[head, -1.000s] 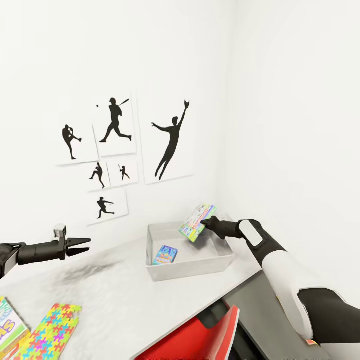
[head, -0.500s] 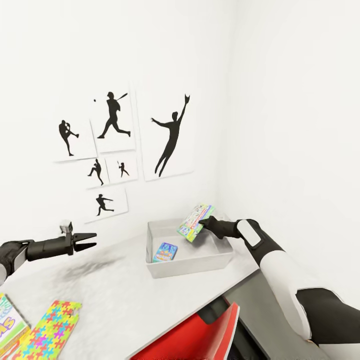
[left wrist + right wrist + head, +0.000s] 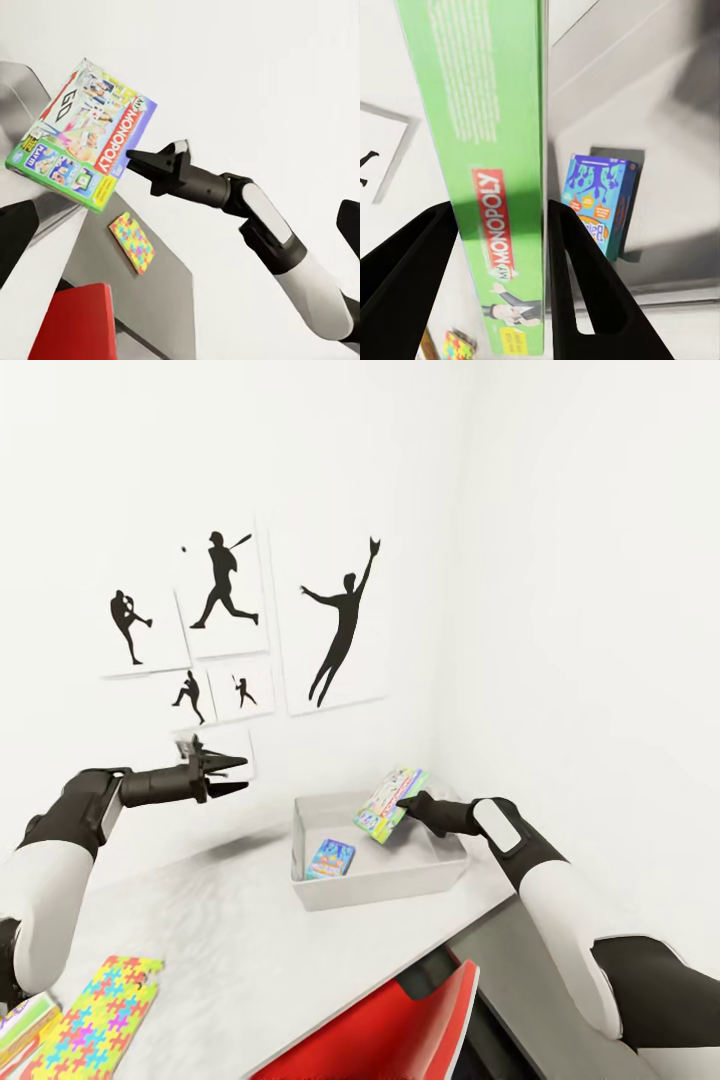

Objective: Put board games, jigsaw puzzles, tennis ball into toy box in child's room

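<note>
Green-edged and pastel, the Monopoly box (image 3: 391,804) hung tilted over the toy box (image 3: 380,880) in the head view, pinched at one edge by the right gripper (image 3: 408,803); the bin's open floor lay straight below it, so release looked like the move to come. A smaller blue game box (image 3: 330,858) leaned inside the bin toward its left wall, clear of the drop. The left gripper (image 3: 232,776) stood well apart over the table (image 3: 220,940), fingers slightly spread and empty, in front of the silhouette pictures (image 3: 235,630). A jigsaw puzzle (image 3: 98,1015) and the corner of another game (image 3: 22,1022) lay at the table's near left end, closer to the left arm. A red chair (image 3: 400,1030) stood under the table edge.

From the left wrist, the Monopoly box (image 3: 81,135) showed its cover, its long axis slanting down toward the bin's rim (image 3: 22,97), the right gripper (image 3: 142,161) clamped on its right edge. A second puzzle (image 3: 132,241) lay on a grey surface beyond.

From the right wrist, both fingers (image 3: 577,277) pressed the green box's (image 3: 487,150) two faces, edge on. The blue game (image 3: 598,199) stood beside it on the bin floor (image 3: 660,112), not beneath.
</note>
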You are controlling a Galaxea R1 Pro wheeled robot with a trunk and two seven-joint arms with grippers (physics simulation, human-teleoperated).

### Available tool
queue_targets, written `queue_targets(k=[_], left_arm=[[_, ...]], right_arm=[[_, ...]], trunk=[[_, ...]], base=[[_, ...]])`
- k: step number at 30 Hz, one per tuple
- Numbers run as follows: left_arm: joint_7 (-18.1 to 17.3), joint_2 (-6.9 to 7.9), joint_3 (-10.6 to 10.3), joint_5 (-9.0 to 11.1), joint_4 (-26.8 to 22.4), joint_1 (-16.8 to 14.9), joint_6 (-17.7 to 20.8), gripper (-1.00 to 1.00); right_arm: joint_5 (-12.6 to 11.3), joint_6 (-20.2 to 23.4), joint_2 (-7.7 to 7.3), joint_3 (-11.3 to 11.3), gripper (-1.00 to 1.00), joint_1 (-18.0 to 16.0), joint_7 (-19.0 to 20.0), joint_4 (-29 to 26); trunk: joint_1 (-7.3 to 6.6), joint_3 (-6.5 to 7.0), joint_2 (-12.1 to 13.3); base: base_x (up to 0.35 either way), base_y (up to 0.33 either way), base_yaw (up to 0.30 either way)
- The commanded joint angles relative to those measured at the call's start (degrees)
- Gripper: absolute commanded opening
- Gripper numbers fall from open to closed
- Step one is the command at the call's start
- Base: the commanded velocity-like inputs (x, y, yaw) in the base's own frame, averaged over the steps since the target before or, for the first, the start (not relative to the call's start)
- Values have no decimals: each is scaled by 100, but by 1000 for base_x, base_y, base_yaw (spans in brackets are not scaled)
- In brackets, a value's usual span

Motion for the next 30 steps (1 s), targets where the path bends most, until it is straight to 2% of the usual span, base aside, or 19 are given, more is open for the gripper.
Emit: queue_targets(k=[1,5,10,20,22,28,30], left_arm=[[-45,-17,24,-59,-15,-2,43,100],[-45,-22,35,-53,-59,21,9,100],[-45,-39,37,-45,-72,37,3,100],[-45,-46,41,-43,-82,42,2,100],[-45,-46,39,-43,-85,42,2,100],[-45,-46,38,-43,-87,42,2,100],[-45,-46,38,-43,-88,42,2,100]], right_arm=[[42,10,3,26,-100,-7,37,-1],[43,9,88,138,-100,-62,-33,-7],[43,-2,113,159,-100,-136,-179,-9],[68,-339,159,181,-100,-175,-243,-10],[170,-410,163,182,-100,-175,-245,-10],[774,-615,228,173,-100,-176,-246,-2],[846,-635,250,169,-100,-176,-246,-1]], trunk=[[4,-23,-15],[4,-61,-15],[4,-108,-15],[4,-203,-15],[4,-222,-15],[4,-278,-15],[4,-297,-15]], base=[[0,0,0],[0,0,0],[0,0,0],[0,0,0],[0,0,0],[0,0,0],[0,0,0]])
